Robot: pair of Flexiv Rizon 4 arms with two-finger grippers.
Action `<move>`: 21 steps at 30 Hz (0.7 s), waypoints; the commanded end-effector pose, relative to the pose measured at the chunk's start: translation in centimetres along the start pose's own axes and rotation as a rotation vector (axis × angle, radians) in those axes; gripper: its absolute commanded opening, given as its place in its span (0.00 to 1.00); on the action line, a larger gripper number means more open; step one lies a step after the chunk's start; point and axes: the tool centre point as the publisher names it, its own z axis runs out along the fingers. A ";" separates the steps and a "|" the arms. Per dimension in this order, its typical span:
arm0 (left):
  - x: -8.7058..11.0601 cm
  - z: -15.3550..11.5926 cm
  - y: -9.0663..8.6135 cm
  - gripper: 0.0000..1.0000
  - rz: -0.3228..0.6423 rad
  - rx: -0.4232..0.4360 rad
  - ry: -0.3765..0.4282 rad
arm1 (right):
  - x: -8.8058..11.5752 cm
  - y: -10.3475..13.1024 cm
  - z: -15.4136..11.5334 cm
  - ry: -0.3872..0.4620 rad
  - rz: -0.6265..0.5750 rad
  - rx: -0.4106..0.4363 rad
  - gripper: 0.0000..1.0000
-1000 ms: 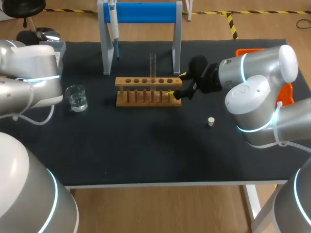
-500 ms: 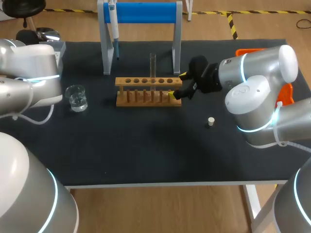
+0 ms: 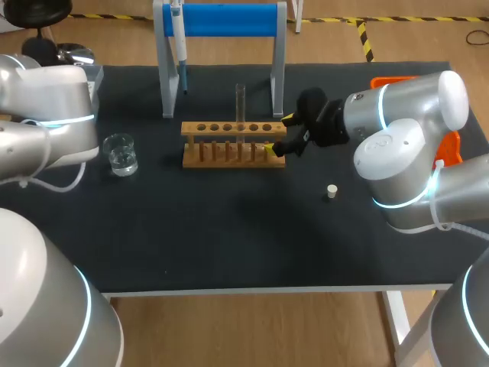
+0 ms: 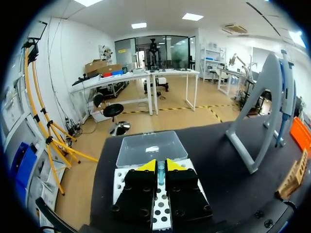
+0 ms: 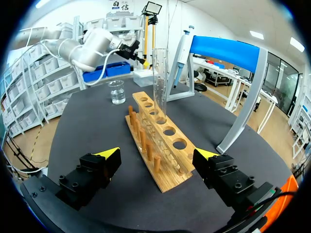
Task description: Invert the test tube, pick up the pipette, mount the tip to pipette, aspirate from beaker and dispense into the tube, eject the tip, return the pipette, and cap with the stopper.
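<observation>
A clear test tube point(image 3: 240, 103) stands upright in the wooden rack point(image 3: 229, 145). My right gripper point(image 3: 278, 134) is open at the rack's right end; in the right wrist view the rack point(image 5: 160, 145) runs away from between its fingers point(image 5: 109, 156), with the tube point(image 5: 160, 82) further along. My left gripper point(image 4: 161, 165) is shut on a small clear pipette tip point(image 4: 161, 173) just over the white tip box point(image 4: 158, 213). The pipette point(image 3: 178, 46) hangs on the blue stand point(image 3: 221, 19). A beaker point(image 3: 121, 153) of water stands at the left. The white stopper point(image 3: 331, 191) lies right of the rack.
An orange tray point(image 3: 452, 149) sits at the table's right edge behind my right arm. The tip box's clear lid point(image 4: 152, 148) lies open beyond my left gripper. The stand's grey legs point(image 3: 166, 76) rise behind the rack.
My left arm has shifted very slightly. The right arm, the tube and the rack stand as before.
</observation>
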 end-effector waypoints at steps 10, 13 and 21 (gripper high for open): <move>0.9 -5.1 -3.1 0.00 0.036 0.076 -0.002 | -0.1 0.1 -0.1 0.002 0.000 0.004 1.00; 2.0 -6.9 -3.7 0.00 0.067 0.104 0.025 | -0.1 0.1 -0.1 0.002 0.000 0.004 1.00; 8.4 -14.2 -4.2 0.00 0.207 0.171 0.241 | -0.1 0.1 -0.1 0.002 0.000 0.004 1.00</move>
